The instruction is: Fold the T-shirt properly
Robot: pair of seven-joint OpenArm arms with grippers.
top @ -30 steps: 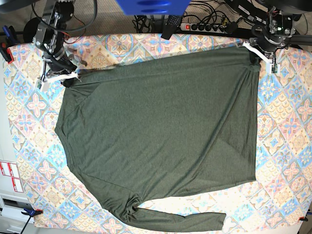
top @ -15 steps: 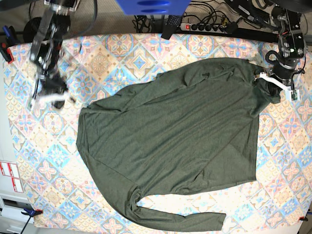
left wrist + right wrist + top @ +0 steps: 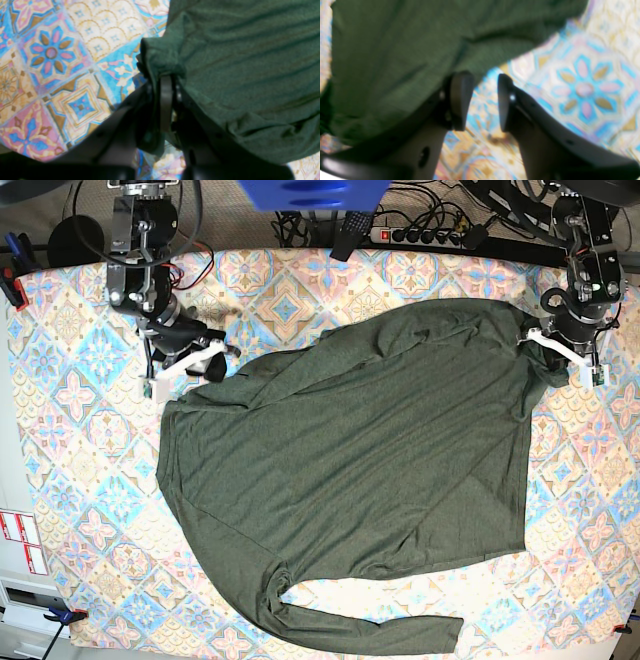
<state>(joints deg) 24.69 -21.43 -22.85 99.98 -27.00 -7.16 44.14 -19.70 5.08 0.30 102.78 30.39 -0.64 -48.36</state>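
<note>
The dark olive T-shirt [image 3: 350,470] lies spread on the patterned tablecloth [image 3: 80,480], with one long sleeve [image 3: 370,630] trailing along the front edge. At the far right, my left gripper [image 3: 541,346] is shut on the shirt's upper right corner. In the left wrist view that gripper [image 3: 166,77] pinches a bunched fold of the shirt [image 3: 250,62]. My right gripper [image 3: 190,368] hangs open just beside the shirt's upper left corner. The right wrist view shows this gripper [image 3: 481,100] with only tablecloth between its fingers, and the shirt [image 3: 382,50] lies behind one finger.
A power strip [image 3: 425,235] and cables run behind the table's far edge, beside a blue object [image 3: 310,192]. Clamps [image 3: 60,615] hold the cloth at the left edge. Bare tablecloth borders the shirt on the left and right.
My right gripper let go of the shirt's upper left corner, swung out left, then came back beside it, open. That corner slid inward. The left gripper moved slightly forward with its corner.
</note>
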